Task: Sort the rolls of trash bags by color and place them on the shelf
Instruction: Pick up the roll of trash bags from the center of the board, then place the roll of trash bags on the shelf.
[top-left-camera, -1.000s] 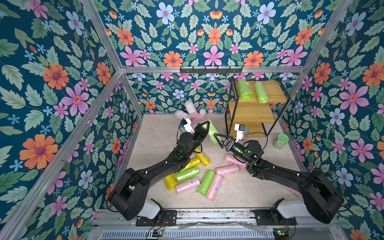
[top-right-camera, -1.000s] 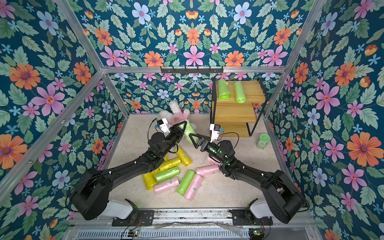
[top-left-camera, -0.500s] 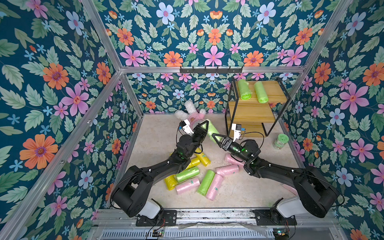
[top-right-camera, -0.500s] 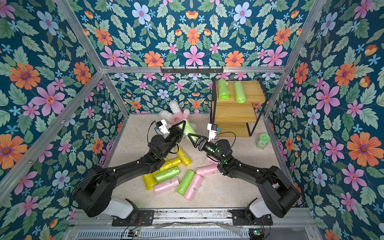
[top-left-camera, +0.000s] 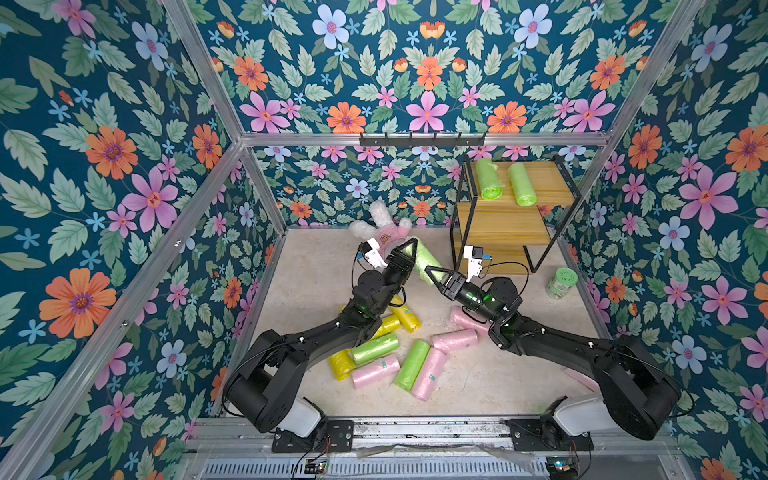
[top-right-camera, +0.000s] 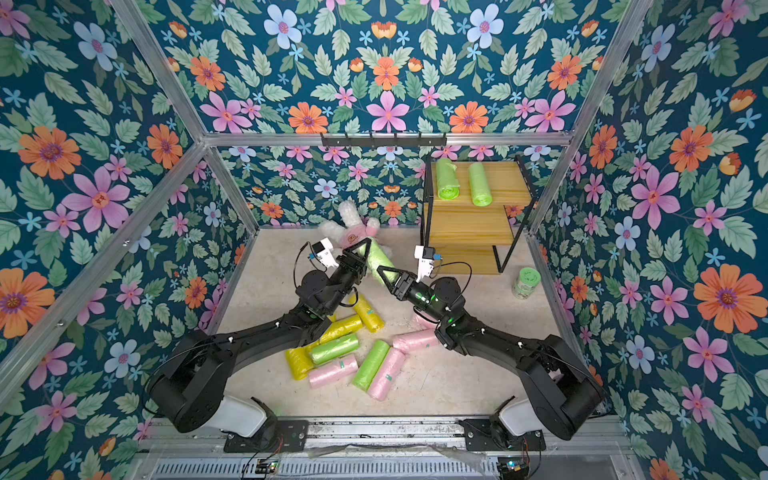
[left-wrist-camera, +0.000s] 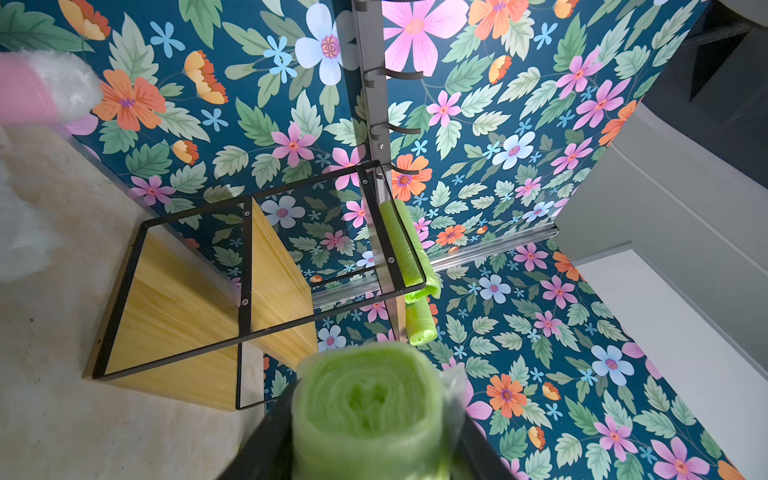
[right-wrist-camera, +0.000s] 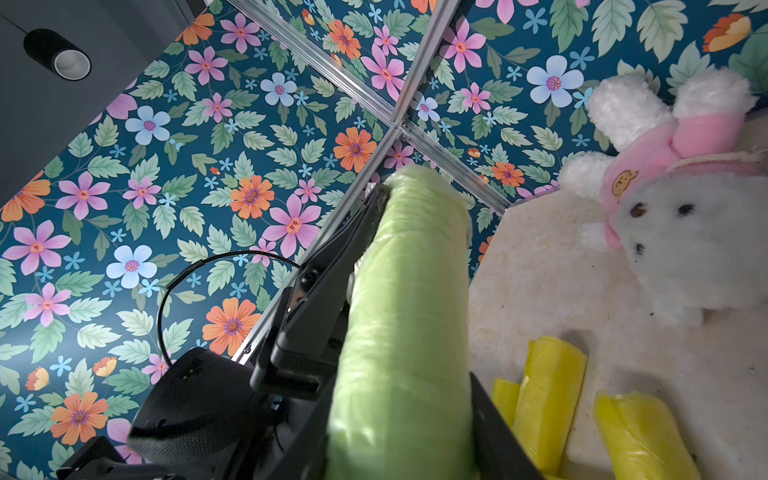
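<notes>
A lime green roll (top-left-camera: 426, 259) (top-right-camera: 380, 259) hangs above the floor between both grippers. My right gripper (top-left-camera: 430, 272) (right-wrist-camera: 401, 399) is shut on its near end, a jaw pressed against each side of the green roll (right-wrist-camera: 407, 311). My left gripper (top-left-camera: 409, 245) (left-wrist-camera: 376, 407) still straddles the far end of the green roll (left-wrist-camera: 368, 411), but its jaws stand open, with a gap on one side. The shelf (top-left-camera: 498, 224) stands at the back right with two green rolls (top-left-camera: 490, 178) (top-left-camera: 523, 183) on its top board. Several yellow, green and pink rolls (top-left-camera: 390, 349) lie on the floor.
A white and pink plush rabbit (top-left-camera: 384, 226) lies by the back wall just behind the grippers. A small pale-green jar (top-left-camera: 562, 282) stands right of the shelf. A black hook rail (top-left-camera: 422, 139) hangs on the back wall. Pink rolls (top-left-camera: 465, 320) lie under the right arm.
My right gripper came up to the green roll and closed on it. My left gripper, which was shut on the roll, has loosened its jaws.
</notes>
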